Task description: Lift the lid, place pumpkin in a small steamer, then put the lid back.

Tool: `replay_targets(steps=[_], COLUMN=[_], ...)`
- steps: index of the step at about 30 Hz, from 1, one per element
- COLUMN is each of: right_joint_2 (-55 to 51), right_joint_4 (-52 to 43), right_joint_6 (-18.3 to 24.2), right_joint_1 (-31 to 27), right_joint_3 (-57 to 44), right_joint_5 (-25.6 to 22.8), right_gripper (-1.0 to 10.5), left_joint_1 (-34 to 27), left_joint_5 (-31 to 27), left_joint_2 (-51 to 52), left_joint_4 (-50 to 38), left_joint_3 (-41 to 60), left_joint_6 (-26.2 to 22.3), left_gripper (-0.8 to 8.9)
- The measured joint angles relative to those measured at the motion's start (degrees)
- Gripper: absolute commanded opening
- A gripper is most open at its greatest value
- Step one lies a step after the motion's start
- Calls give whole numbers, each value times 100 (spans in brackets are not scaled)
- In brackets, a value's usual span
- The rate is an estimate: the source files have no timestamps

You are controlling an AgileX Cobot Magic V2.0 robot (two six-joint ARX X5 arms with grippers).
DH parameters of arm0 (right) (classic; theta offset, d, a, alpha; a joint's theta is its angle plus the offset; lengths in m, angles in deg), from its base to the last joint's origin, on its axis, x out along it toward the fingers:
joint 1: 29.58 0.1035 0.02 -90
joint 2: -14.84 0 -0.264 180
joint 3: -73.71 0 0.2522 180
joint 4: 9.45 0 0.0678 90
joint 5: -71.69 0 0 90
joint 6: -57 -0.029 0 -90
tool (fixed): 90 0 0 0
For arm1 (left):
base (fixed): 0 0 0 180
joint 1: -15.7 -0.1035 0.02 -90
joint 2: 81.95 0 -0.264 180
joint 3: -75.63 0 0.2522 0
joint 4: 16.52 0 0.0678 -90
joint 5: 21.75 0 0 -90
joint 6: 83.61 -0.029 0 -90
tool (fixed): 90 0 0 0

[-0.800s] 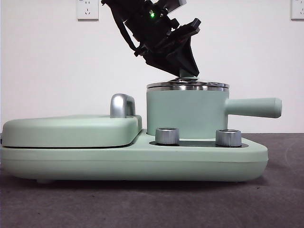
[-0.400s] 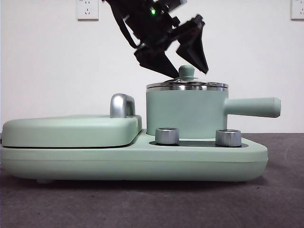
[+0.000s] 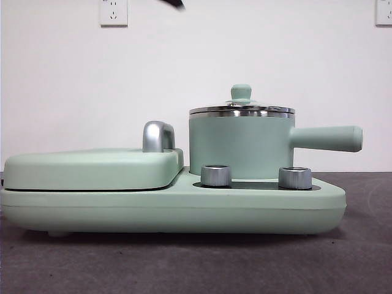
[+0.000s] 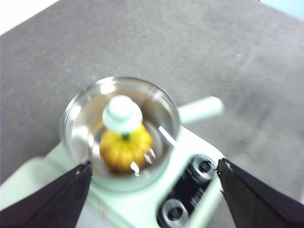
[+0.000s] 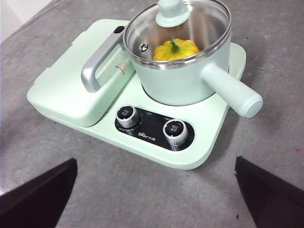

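1. Lid seated on small steamer, pumpkin inside.
2. Left gripper wide open, empty, above and left of knob; nearer.
3. Right gripper wide open, empty, well back on near side.

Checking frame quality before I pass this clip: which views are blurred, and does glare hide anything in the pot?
Left wrist view: motion-blurred throughout; glare streaks on the lid, yet the pumpkin shows. Right wrist view: sharp, pumpkin clear through the glass. Front view: sharp, evenly lit, steamer wall hides its contents.
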Motion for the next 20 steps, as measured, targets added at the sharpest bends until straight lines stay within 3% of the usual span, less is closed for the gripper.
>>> replay_targets(steps=[9,15,20], right_joint_2=[0,0,0], right_joint_4=[-7,-13,-83], right_joint_6=[20,33,35], right_joint_1=[0,4,4], right_joint_3=[0,0,0], right_joint_5=[575,726,726], right_gripper=[537,537,537], left_joint_1=[0,0,0], left_joint_5=[0,-39,-229], left_joint_2=[1550,2669,3934], left_joint_4=[1056,664,153], left_joint_3=[442,1976,3501], left_joint_6=[546,1121,1880], left_gripper=[427,424,424])
